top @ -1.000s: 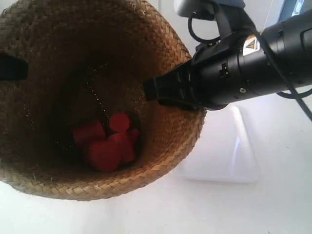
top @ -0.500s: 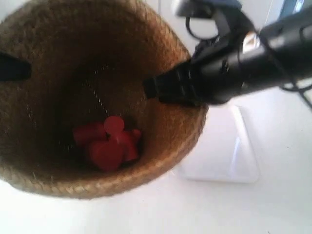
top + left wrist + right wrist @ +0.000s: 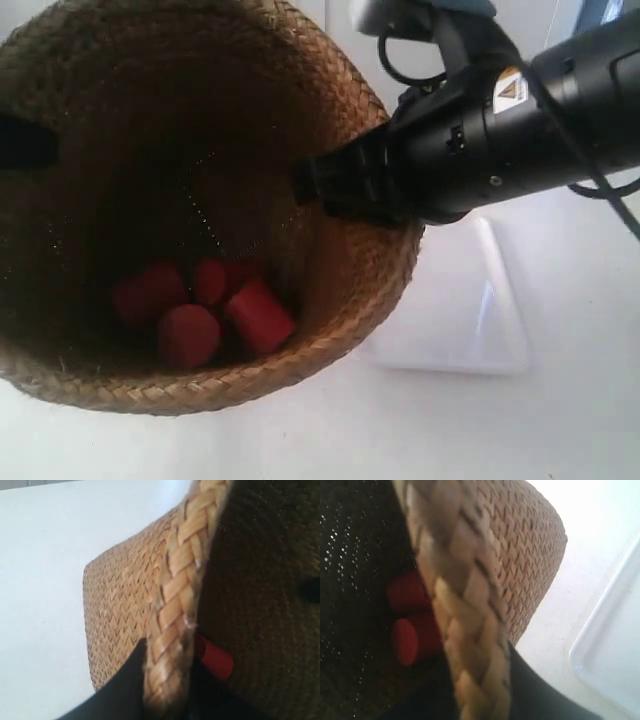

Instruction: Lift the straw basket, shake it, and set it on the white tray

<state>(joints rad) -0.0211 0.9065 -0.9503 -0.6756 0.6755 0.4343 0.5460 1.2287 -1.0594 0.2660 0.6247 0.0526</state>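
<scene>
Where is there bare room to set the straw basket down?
The white tray beside the straw basket is bare in its visible part; so is the table below both in the exterior view. Crowded: the basket floor, with red cylinders, and the rim, where both arms' fingers clamp.

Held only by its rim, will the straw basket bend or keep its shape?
Probably keeps shape: the straw basket looks round though the left gripper and right gripper pinch its braided rim. Likely light, being thin woven straw. The red cylinders lie loose inside and may roll.
</scene>
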